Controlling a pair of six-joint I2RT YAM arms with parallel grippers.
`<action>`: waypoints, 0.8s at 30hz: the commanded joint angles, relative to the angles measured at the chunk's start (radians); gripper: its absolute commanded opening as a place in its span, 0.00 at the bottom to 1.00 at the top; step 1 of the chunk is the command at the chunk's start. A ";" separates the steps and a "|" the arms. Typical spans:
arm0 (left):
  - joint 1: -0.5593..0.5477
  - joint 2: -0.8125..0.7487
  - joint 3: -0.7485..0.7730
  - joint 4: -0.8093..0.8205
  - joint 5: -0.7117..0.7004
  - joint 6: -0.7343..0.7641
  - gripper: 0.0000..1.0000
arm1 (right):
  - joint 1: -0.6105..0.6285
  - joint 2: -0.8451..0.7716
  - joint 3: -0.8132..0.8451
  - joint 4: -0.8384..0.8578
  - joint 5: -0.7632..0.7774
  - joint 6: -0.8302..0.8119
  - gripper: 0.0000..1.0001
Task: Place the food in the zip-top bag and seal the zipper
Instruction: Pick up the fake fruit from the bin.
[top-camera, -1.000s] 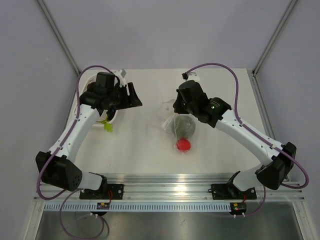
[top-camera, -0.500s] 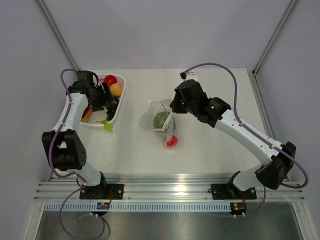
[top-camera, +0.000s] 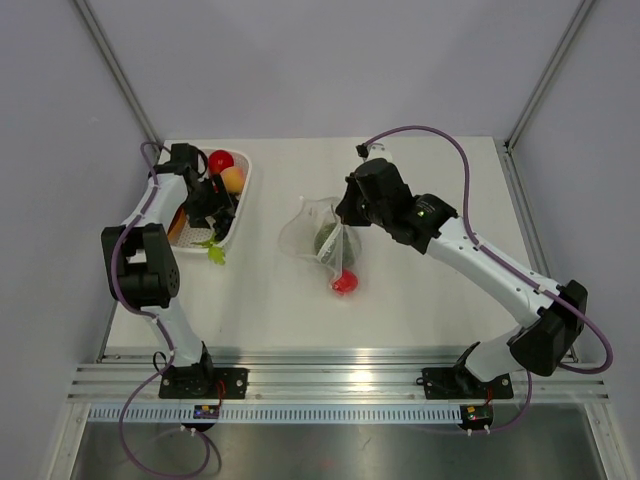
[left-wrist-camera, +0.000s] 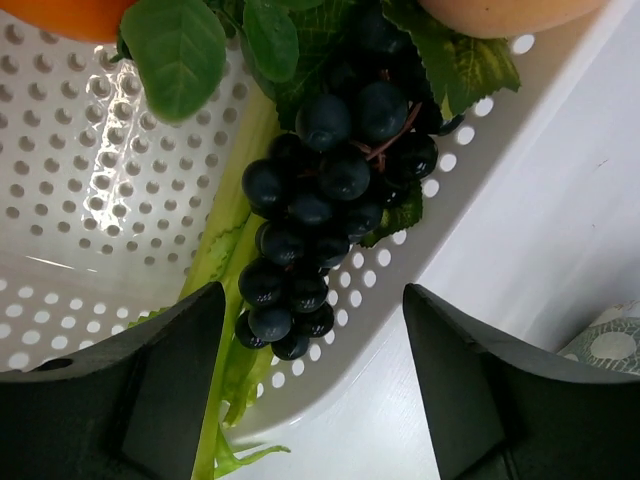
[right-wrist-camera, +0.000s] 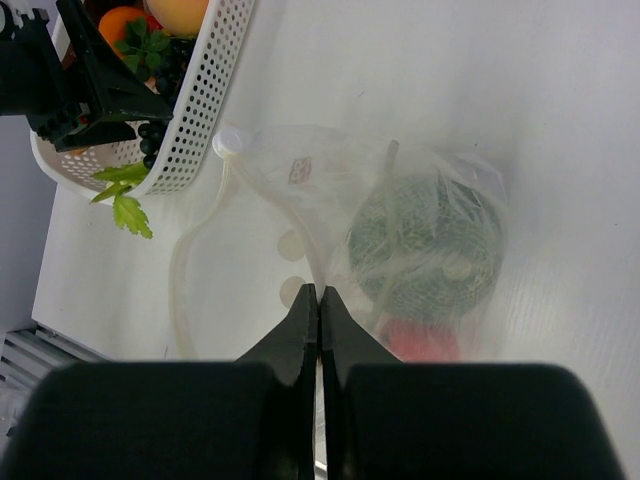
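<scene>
I'm running two arms over the worktop (top-camera: 420, 160). My right pincer (right-wrist-camera: 318, 292) is pressing its fingers together on the edge of the one zip-top bag (right-wrist-camera: 430, 200), which is sitting mid-worktop with its zipper (right-wrist-camera: 181, 262) bowing open. Two pieces of food are lying inside it: one green round piece (right-wrist-camera: 425, 250) and one red ball (right-wrist-camera: 420, 340). My left pincer (left-wrist-camera: 312, 300) is hovering spread over the single white tray (left-wrist-camera: 80, 200), with one dark grape bunch (left-wrist-camera: 320, 210) between its fingers. In the tray I'm also counting a second red ball (top-camera: 221, 160), one peach ball (top-camera: 233, 179), one orange piece (top-camera: 177, 224) and some leafy greens (left-wrist-camera: 175, 45).
</scene>
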 joint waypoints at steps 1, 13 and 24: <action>0.009 0.042 0.034 0.033 -0.036 0.023 0.74 | -0.003 0.008 0.011 0.061 -0.021 -0.013 0.00; 0.020 0.070 0.011 0.102 -0.062 -0.003 0.56 | -0.003 0.015 0.008 0.070 -0.046 0.004 0.00; 0.020 0.122 0.031 0.071 -0.074 -0.015 0.48 | -0.003 0.018 0.007 0.079 -0.059 0.018 0.00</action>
